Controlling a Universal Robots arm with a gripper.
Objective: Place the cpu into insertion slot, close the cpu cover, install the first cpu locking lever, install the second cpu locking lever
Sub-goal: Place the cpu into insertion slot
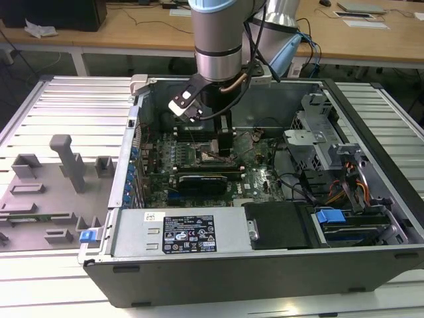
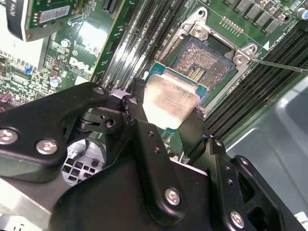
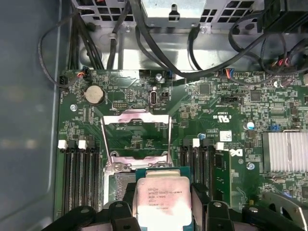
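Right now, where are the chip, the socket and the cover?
chip (image 2: 169, 102): second wrist view, middle of its metal top.
socket (image 2: 201, 63): second wrist view, its dark centre.
cover (image 3: 136, 116): first wrist view, frame bar farthest from the chip.

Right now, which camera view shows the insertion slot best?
The second wrist view: the insertion slot shows its dark centre and silver rim beyond the cpu. In the first wrist view the cpu hides most of it; the exterior view shows it small.

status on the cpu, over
Tool shut on cpu. Held over insertion slot, not seated. Open cpu cover out of the way.
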